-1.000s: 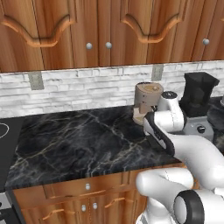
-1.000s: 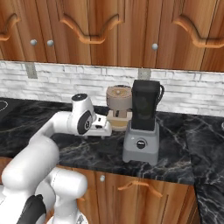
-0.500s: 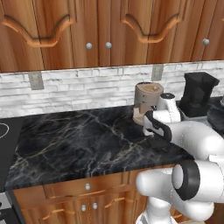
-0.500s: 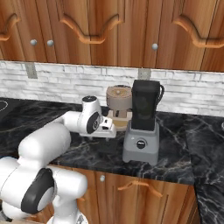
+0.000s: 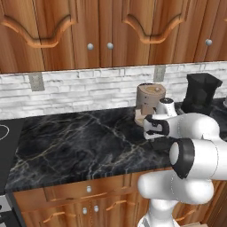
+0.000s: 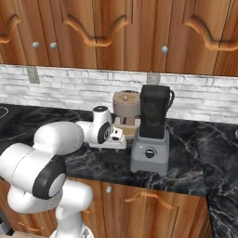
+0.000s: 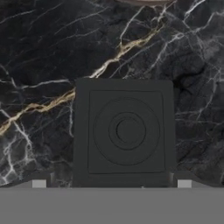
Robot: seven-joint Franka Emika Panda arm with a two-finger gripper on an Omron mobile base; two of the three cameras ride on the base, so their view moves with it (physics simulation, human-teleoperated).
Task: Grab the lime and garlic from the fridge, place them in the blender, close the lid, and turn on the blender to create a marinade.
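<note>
The gripper [image 7: 111, 186] stands with its jaws spread wide and nothing between them; the fingertips [image 7: 38, 184] show as two small pale tabs at the lower edge of the hand view, well apart. Between and just beyond them lies the lid [image 7: 126, 132], a flat black squarish cap, face up on the black marble counter [image 7: 39, 57], with raised concentric rings at its middle. It has no clear long axis; its sides run square to the line between the fingertips. Whether the tips touch it cannot be told.

In the right base view the hand hangs low over the counter, just left of the blender [image 6: 152, 132], whose tall dark jar stands upright on its grey base with the knob facing the front. Behind the hand, beside the blender, stands a tan cylindrical coffee machine [image 6: 126, 107]. In the left base view the gripper [image 5: 156, 133] sits in front of that machine.
</note>
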